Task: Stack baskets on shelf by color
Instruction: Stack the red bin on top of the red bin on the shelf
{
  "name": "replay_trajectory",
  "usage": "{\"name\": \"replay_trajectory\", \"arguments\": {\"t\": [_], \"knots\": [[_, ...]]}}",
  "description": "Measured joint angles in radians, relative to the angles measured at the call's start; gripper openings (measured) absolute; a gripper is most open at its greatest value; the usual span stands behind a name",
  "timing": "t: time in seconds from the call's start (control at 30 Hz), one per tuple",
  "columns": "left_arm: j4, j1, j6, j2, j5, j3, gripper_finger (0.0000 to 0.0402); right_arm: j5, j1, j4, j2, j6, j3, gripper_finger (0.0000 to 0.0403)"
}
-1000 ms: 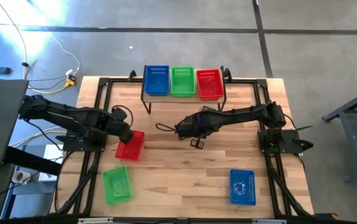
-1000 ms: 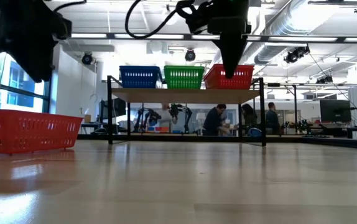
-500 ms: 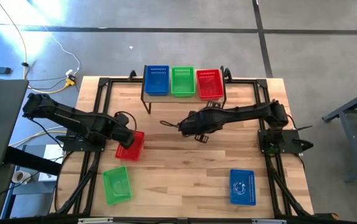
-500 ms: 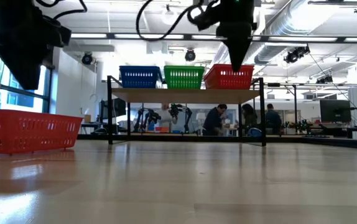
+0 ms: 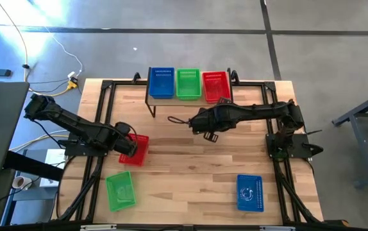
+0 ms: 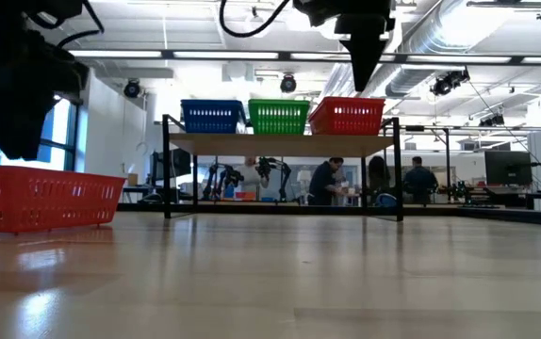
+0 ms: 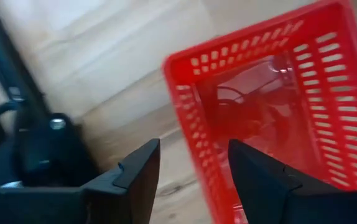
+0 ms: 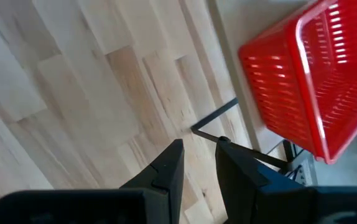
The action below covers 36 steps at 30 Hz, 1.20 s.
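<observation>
While the left gripper [image 7: 191, 177] hangs spread astride the red basket [image 5: 134, 149] wall near the table's left edge, closing off-centre could tip it; the right gripper [image 8: 198, 165] hovers empty, narrowly parted.

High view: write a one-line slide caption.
Left gripper open at a red basket on the table; three baskets line the shelf.

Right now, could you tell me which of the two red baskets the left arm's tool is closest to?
The red basket on the tabletop: the left tool hangs open over its near rim. The other red basket sits on the shelf.
</observation>
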Motion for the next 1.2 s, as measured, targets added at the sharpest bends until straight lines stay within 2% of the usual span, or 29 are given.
{"name": "replay_trajectory", "arguments": {"t": [0.13,0.6,0.73,0.87,1.07,1.2], "knots": [[0.05,0.0,-0.002,0.0,0.028,-0.029,0.0181,-0.002,-0.022,-0.001,0.0,-0.017,0.0,0.0078],[0.15,0.0,-0.035,0.0,0.029,-0.119,0.0175,-0.03,-0.041,-0.002,0.0,-0.028,0.0,0.0078],[0.166,0.0,-0.032,0.0,0.028,-0.13,0.0147,-0.03,-0.041,-0.001,0.0,-0.028,0.0,0.0078],[0.167,0.0,-0.025,0.0,0.021,-0.13,0.0103,-0.064,-0.041,0.018,0.0,-0.02,0.0,0.0078],[0.17,0.0,-0.007,0.0,-0.073,-0.13,0.0021,-0.116,-0.04,0.113,0.0,0.002,0.0,0.0078],[0.172,0.0,0.023,0.0,-0.128,-0.13,0.0012,-0.163,-0.04,0.195,0.0,0.002,0.0,0.0078]]}}
